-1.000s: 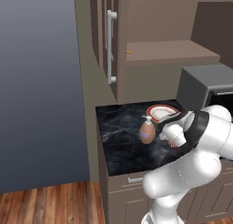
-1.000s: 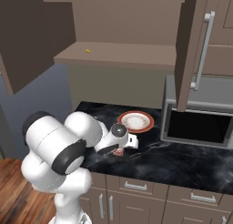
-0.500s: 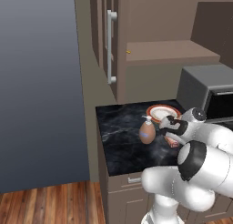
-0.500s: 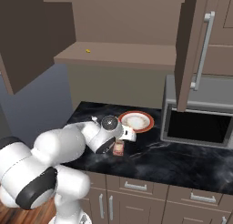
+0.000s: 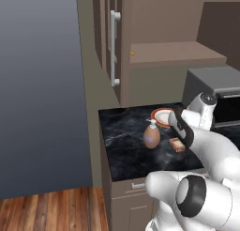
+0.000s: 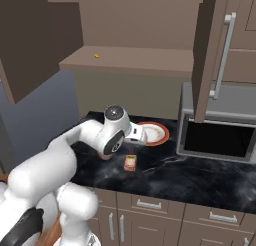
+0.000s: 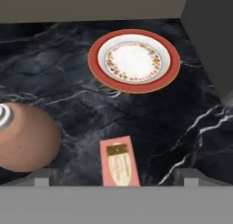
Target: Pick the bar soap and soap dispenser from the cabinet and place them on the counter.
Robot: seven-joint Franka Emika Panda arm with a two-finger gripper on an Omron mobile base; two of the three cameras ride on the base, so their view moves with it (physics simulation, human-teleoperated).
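The bar soap point(image 7: 119, 166) lies flat on the black marble counter point(image 7: 150, 123), a small orange-tan block also in the base views point(image 5: 177, 144) point(image 6: 130, 162). The soap dispenser point(image 5: 151, 135), brown with a white pump and a blue band, stands upright just left of it; its rounded body point(image 7: 25, 143) shows in the hand view. My gripper point(image 7: 113, 177) hangs open above the bar soap, fingertips point(image 7: 43, 177) wide apart and holding nothing. The cabinet point(image 6: 130, 60) stands open above, with a tiny yellow item point(image 6: 96, 55) on its shelf.
A red-rimmed plate point(image 7: 134, 59) sits on the counter behind the soap. A grey microwave point(image 6: 215, 130) stands to the right under an open cabinet door point(image 6: 207, 55). Another door with a silver handle point(image 5: 112, 47) hangs at the left. The counter ends at its left edge point(image 5: 101, 131).
The hand has lifted off the bar soap, which stays lying on the counter. The arm's elbow has swung round toward the cameras. The dispenser has not moved.
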